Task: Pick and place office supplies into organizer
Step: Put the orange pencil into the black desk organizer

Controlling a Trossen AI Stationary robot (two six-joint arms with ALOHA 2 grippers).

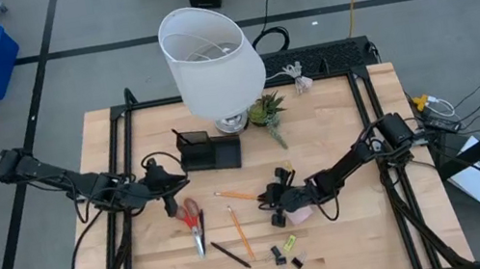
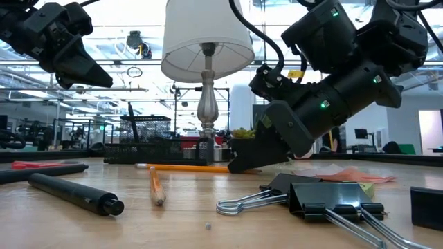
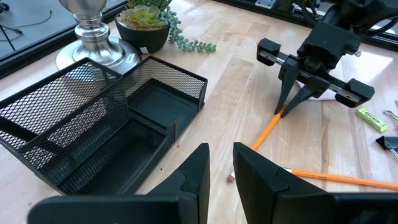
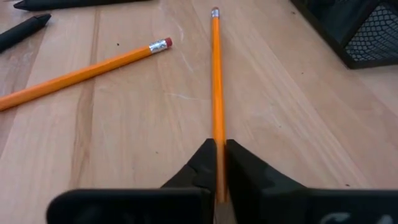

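Well, no legible txt, right gripper (image 4: 219,163) jaws clamped on orange pencil (image 4: 216,81), left gripper (image 3: 219,163) jaws slightly apart nr organizer (image 3: 99,124)

organizer (image 3: 106,124): black wire mesh
pencils (image 4: 216,74): orange, silver band, pink-red eraser
scissors (image 1: 191,213): red handles
sticky-note pad (image 1: 299,213): pink, mostly hidden
small piece (image 1: 288,243): yellow-green
pens (image 1: 231,254): black
clips (image 2: 325,197): black, silver arms
lamp (image 1: 208,57): white shade
table (image 1: 338,138): pale wood grain
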